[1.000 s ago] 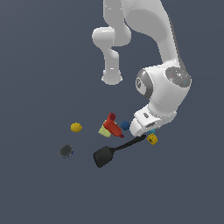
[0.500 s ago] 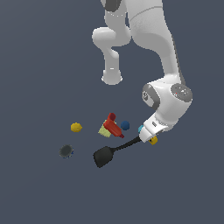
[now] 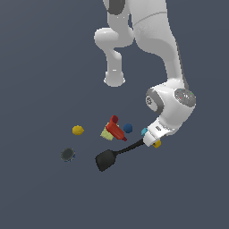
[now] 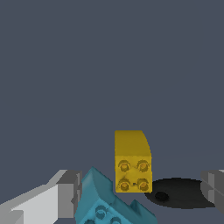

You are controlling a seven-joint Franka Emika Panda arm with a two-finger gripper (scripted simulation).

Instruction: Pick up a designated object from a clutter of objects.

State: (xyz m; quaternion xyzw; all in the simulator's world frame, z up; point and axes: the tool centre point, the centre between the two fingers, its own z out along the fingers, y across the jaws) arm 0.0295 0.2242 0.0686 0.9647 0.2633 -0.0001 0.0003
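Note:
The designated object, a small yellow block (image 4: 133,162) with dark round holes, lies on the floor between my open fingertips (image 4: 66,192). In the exterior view the block (image 3: 156,144) peeks out just below my gripper (image 3: 151,140). The gripper (image 4: 141,192) is low over it, open and empty. The cyan studded brick (image 4: 109,204) lies close beside the block, against the inner side of one finger; it also shows in the exterior view (image 3: 144,132). The end of the black spatula's handle (image 4: 175,192) lies on the block's other side.
The black spatula (image 3: 106,159) stretches toward the exterior view's left. A red bottle-like piece (image 3: 115,129), a pale yellow-green block (image 3: 106,133) and a blue ball (image 3: 128,128) cluster further left. A yellow lump (image 3: 78,130) and a dark disc (image 3: 67,154) lie beyond.
The arm has swung toward the exterior view's right and the gripper has come down over the yellow block. The objects have not moved.

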